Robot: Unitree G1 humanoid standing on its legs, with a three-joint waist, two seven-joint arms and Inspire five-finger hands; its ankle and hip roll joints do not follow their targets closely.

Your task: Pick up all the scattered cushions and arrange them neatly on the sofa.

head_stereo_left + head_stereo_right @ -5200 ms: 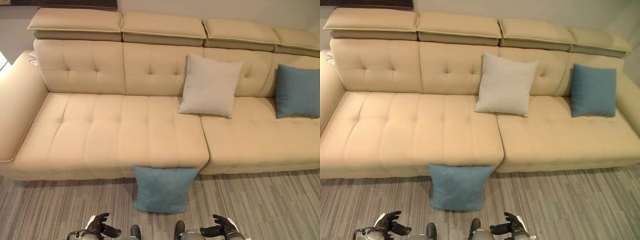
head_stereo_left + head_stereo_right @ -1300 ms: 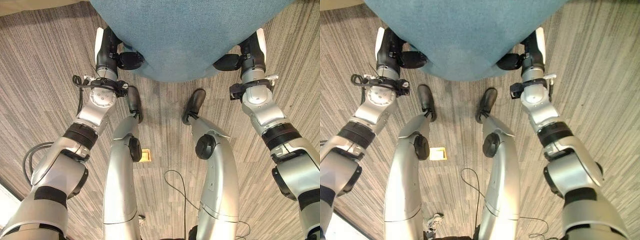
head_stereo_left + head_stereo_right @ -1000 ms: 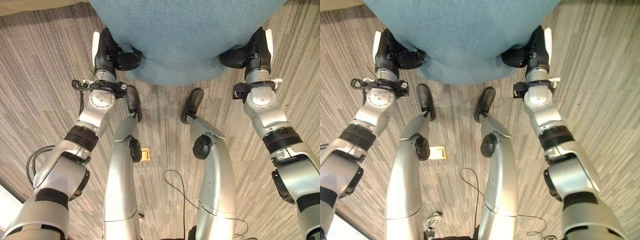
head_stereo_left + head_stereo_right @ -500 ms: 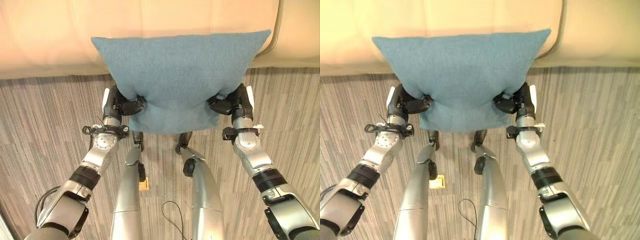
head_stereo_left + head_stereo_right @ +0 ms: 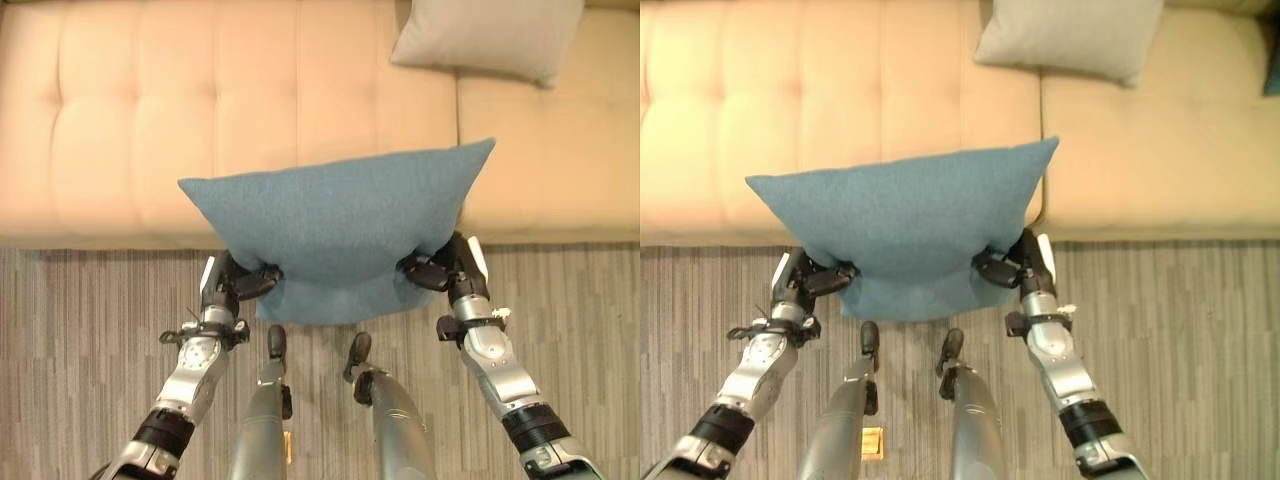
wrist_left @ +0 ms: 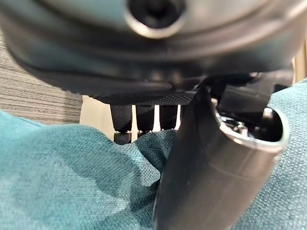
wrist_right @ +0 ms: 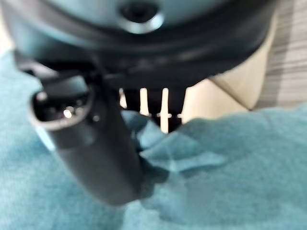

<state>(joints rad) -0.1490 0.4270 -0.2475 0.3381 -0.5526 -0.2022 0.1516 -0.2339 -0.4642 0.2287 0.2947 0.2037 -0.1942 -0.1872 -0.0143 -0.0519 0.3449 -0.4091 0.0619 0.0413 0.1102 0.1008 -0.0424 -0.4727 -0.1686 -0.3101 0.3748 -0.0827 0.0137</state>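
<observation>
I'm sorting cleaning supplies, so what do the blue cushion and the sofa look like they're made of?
Blue cushion: woven fabric, matte; the weave shows close up and it puckers where the fingers pinch it. Sofa: smooth, tufted, likely leather or faux leather; slight sheen.

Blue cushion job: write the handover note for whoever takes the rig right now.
Left hand: shut on the blue cushion, pinching its lower left part.
Right hand: shut on the same cushion at its lower right.
The blue cushion is lifted off the floor and held in front of the sofa, over the seat's front edge, not yet set down.
A grey cushion already lies on the sofa seat, further back and to the right.
Done: cushion picked up from the floor.
Left: place it on the seat and straighten it; then check the floor for more cushions.
</observation>
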